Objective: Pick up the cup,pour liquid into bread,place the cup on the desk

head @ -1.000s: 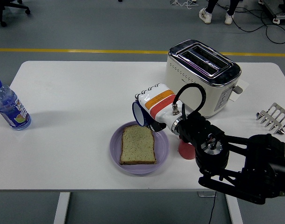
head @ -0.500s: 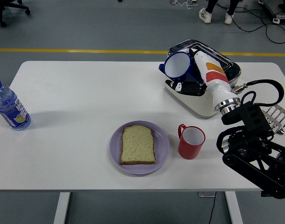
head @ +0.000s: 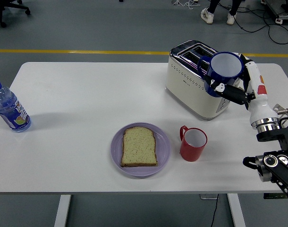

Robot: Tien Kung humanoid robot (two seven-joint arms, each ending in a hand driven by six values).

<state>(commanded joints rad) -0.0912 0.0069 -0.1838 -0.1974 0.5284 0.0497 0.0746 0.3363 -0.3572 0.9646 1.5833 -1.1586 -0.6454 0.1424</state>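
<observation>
We grip the dark blue cup with white inside (head: 225,71) in our right hand (head: 231,91), fingers clamped round it, upright at two o'clock before the cream toaster (head: 193,82), away from the bread slice (head: 139,146).

open tabletop left of plate (head: 164,150), toaster (head: 193,80) and red cup (head: 193,144) crowd right side
</observation>
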